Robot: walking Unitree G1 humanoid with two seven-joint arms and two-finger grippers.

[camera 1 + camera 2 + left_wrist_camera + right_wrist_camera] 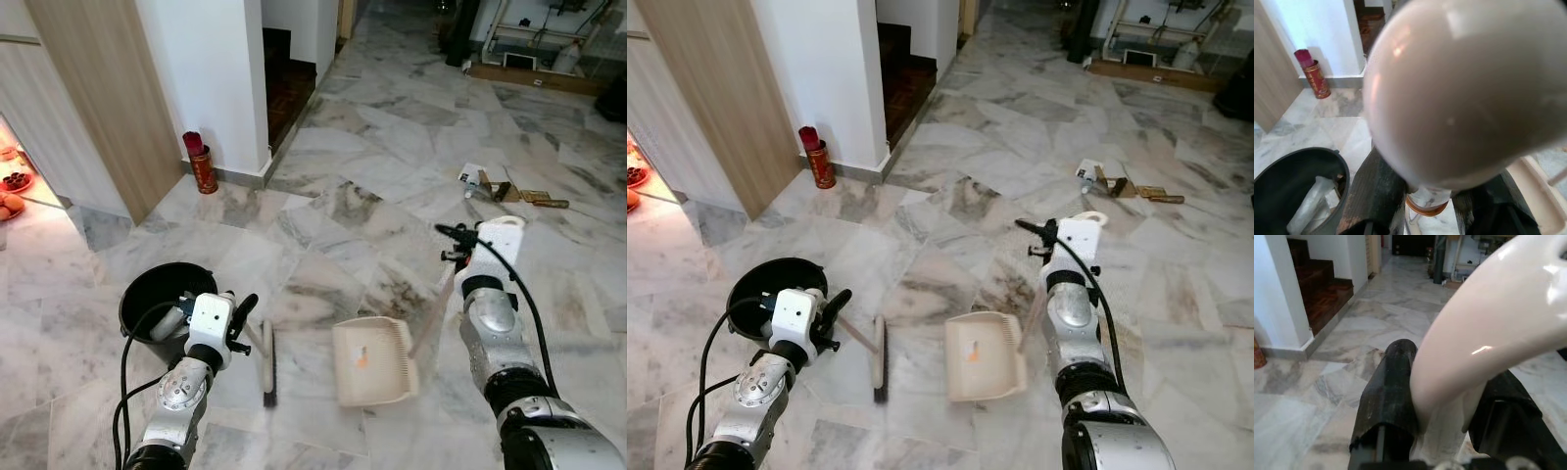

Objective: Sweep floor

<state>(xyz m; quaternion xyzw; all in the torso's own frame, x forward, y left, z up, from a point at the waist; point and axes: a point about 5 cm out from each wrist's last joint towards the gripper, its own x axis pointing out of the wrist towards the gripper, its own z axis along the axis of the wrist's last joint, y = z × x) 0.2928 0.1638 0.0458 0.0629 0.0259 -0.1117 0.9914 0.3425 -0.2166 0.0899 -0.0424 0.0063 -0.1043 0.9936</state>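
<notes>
- My left gripper [1430, 196] is clamped on the broom handle [1464, 93]; through my wrist camera its rounded cream end bulges close to the lens, with one black finger [1376, 196] pressed on either side of the shaft.
- From my head I see that handle slanting down from my left gripper to the broom head [269, 367], a narrow dark-bristled strip lying on the marble floor [323, 147] just in front of me.
- My right gripper [1435, 431] is closed around the dustpan handle [1484, 333], a glossy pale loop squeezed between my two black fingers [1386, 401].
- The dustpan [374, 360] sits flat on the floor between my arms, just beside the broom head, its thin stick rising toward my right gripper (there is a small orange mark on its tray).
- A black bin [157, 294] stands on the floor just beside my left arm; my wrist camera shows some pale crumpled stuff inside, which I cannot identify.
- Farther off, a red cylindrical can [204, 166] stands at the foot of the white wall corner [211, 69], beside a wooden panel [108, 88].
- Dark wooden stairs [284, 83] go up behind that corner.
- Well ahead on my right, a few scattered bits of litter [500, 189] lie on the floor, too small to name.
</notes>
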